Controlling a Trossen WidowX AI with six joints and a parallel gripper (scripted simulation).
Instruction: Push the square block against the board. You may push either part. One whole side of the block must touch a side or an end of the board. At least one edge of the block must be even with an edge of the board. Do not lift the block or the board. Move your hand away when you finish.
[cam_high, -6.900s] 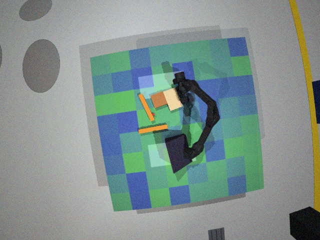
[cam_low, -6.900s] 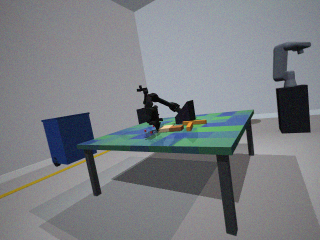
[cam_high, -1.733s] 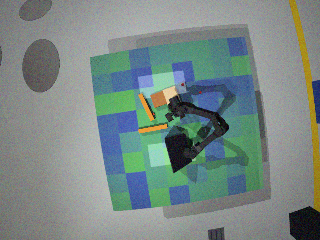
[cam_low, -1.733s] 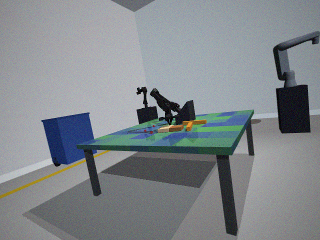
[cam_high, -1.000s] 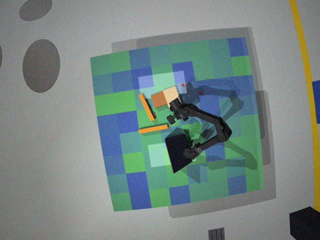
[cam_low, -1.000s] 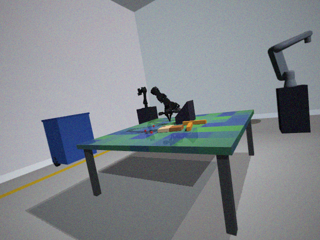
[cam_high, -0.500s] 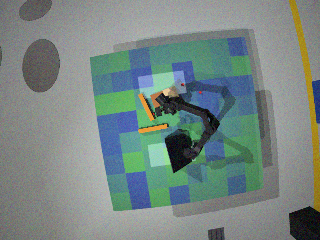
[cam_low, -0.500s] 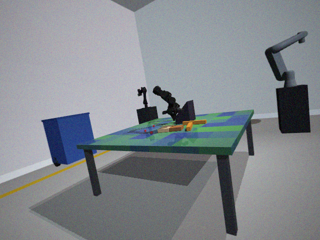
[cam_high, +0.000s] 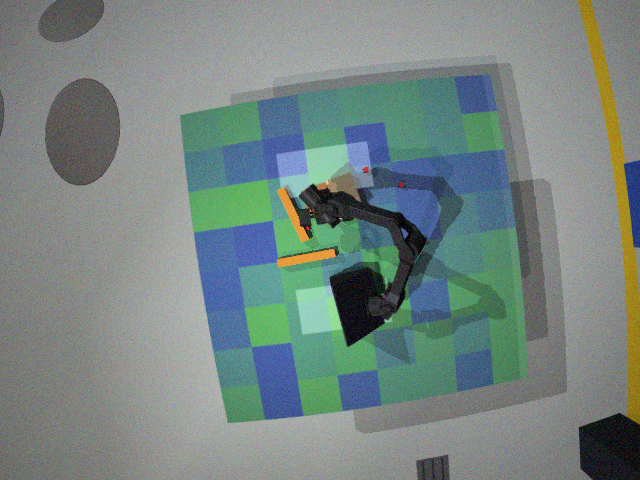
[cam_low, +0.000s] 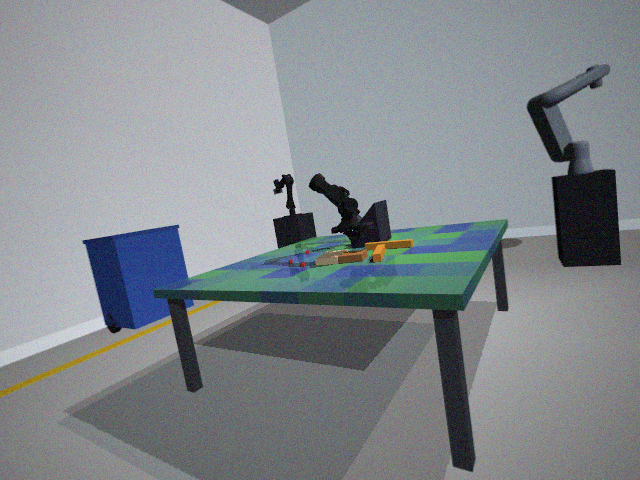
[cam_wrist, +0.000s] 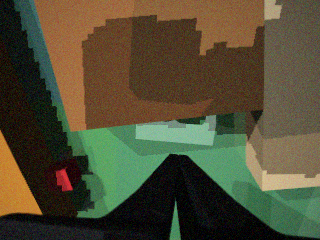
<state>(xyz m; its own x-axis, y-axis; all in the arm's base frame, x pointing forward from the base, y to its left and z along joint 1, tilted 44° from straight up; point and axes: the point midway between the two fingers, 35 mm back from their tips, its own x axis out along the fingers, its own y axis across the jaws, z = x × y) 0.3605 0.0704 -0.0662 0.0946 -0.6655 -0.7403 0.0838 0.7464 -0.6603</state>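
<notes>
The brown-orange square block (cam_high: 322, 186) (cam_low: 353, 256) (cam_wrist: 240, 30) lies flat on the table, mostly hidden by the hand in the top view. The pale tan board (cam_high: 347, 184) (cam_low: 325, 258) (cam_wrist: 290, 155) lies flat on its right. In the wrist view their facing sides look against or very near each other; a thin gap cannot be ruled out. The tan board's near end sticks out past the block's near edge. My gripper (cam_wrist: 177, 162) (cam_low: 356, 245) is shut and empty, low on the near side of the block. Its tips are hidden in the top view; contact with the block is not visible.
One orange bar (cam_high: 293, 214) (cam_low: 378, 253) (cam_wrist: 15, 185) stands close left of the hand. Another orange bar (cam_high: 307, 256) (cam_low: 390, 243) lies nearer the base. A black panel (cam_high: 356, 304) (cam_low: 379, 222) stands beside the base. Small red marks (cam_high: 365, 169) (cam_high: 401, 184) show right of the parts.
</notes>
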